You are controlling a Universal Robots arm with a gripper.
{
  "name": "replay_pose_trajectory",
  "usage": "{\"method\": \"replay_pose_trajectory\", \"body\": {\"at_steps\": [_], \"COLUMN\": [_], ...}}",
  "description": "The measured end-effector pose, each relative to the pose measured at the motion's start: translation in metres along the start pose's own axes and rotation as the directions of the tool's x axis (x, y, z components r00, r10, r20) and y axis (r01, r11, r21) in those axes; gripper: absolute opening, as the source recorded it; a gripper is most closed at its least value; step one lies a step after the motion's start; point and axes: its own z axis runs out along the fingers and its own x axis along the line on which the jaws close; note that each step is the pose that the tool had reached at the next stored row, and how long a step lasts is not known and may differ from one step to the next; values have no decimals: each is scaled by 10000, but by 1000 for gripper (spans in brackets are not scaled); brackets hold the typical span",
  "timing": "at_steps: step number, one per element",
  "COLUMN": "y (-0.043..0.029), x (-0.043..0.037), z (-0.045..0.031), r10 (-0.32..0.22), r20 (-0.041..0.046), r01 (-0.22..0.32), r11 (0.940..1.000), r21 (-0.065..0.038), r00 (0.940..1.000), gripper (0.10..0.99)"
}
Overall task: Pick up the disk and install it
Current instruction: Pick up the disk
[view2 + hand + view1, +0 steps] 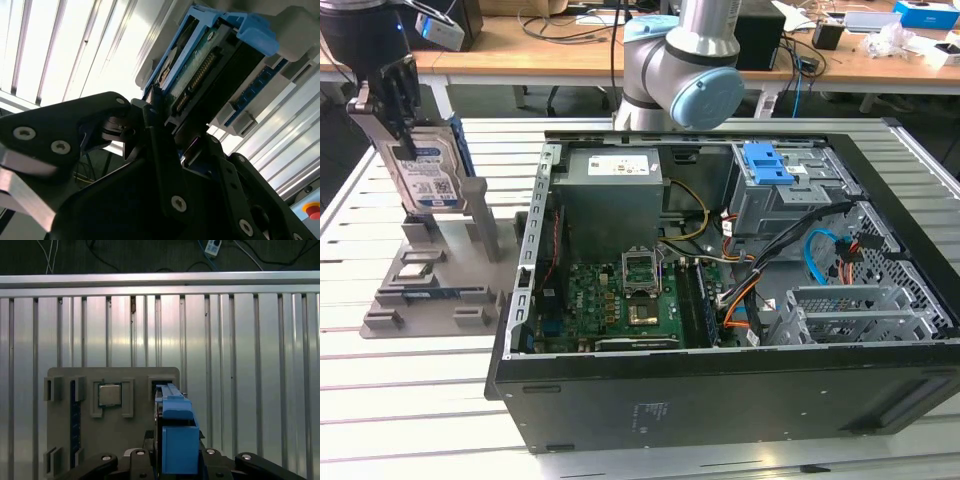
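Observation:
The disk (428, 178) stands upright at the exterior view's left, a silver drive with a white-and-blue label and a blue rail along its edge. My gripper (388, 105) is shut on its upper part, black fingers on both flat faces. The disk's lower edge sits level with the posts of the grey stand (420, 290); whether it is free of the slot is unclear. In the second wrist view the disk (195, 85) shows its connector edge between my fingers (160, 145). In the first wrist view the disk's blue carrier (175, 435) rises from my gripper (175, 465) over the stand (65, 440).
An open computer case (720, 400) lies to the exterior view's right of the stand, with a grey drive cage (775, 215) topped by a blue bracket (767, 165), cables and a motherboard. The stand also holds a square chip (110, 395) and a thin memory stick (430, 293). The slatted metal table (420, 400) surrounds both.

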Motion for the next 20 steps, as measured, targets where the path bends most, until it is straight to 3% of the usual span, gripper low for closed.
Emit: {"method": "replay_pose_trajectory", "body": {"at_steps": [20], "y": [14], "x": [-18], "z": [-315], "r10": [1], "r20": [-1], "r01": [-1], "r11": [10000], "r21": [-1], "r00": [10000], "gripper": [369]}}
